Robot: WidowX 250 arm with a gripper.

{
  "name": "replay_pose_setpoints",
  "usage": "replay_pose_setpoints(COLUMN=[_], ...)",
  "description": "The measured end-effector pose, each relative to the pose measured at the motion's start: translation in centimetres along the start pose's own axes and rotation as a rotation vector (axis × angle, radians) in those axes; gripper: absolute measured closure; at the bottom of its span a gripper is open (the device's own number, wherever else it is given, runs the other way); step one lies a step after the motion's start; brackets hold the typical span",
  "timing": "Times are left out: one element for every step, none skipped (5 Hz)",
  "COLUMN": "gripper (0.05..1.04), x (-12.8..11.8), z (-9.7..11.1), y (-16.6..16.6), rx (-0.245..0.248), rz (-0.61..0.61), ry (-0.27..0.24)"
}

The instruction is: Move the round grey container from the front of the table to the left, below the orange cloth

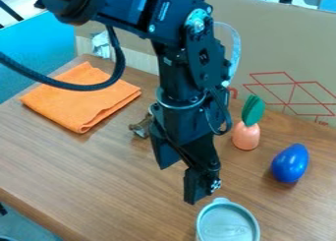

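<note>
The black arm (179, 73) hangs from the upper left, jaws downward and parted.

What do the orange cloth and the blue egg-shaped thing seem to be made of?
The orange cloth looks like soft, matte fabric, going by its layered, rounded folds. The blue egg-shaped thing looks like smooth plastic with a slight sheen, given its even colour; painted wood is possible too.

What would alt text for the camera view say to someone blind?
A robot's black end effector hangs over a wooden table near a round, pale container; behind are a folded orange cloth, a peach and green toy and a rounded blue object.
</note>
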State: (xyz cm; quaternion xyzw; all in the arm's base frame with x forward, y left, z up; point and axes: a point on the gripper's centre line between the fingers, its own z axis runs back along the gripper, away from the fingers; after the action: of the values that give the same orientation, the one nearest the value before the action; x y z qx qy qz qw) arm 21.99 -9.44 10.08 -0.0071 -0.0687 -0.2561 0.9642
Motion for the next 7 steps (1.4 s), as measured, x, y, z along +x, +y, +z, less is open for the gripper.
replay_pose_setpoints(gripper=[0.081, 0.081, 0.081, 0.081, 0.081, 0.081, 0.081], x=[-0.2, 0.8, 2.5, 5.0, 6.9, 7.5, 7.6], z=[-0.5, -1.1, -1.4, -1.8, -1.8, -3.2, -3.4], y=[-0.2, -1.5, -2.9, -4.2, -5.2, -6.4, -8.0], rx=[-0.003, 0.047, 0.072, 0.071, 0.057, 0.051, 0.061], rz=[0.005, 0.047, 0.027, 0.016, 0.036, 0.117, 0.19], ry=[0.02, 0.025, -0.022, -0.069, -0.112, -0.102, -0.084])
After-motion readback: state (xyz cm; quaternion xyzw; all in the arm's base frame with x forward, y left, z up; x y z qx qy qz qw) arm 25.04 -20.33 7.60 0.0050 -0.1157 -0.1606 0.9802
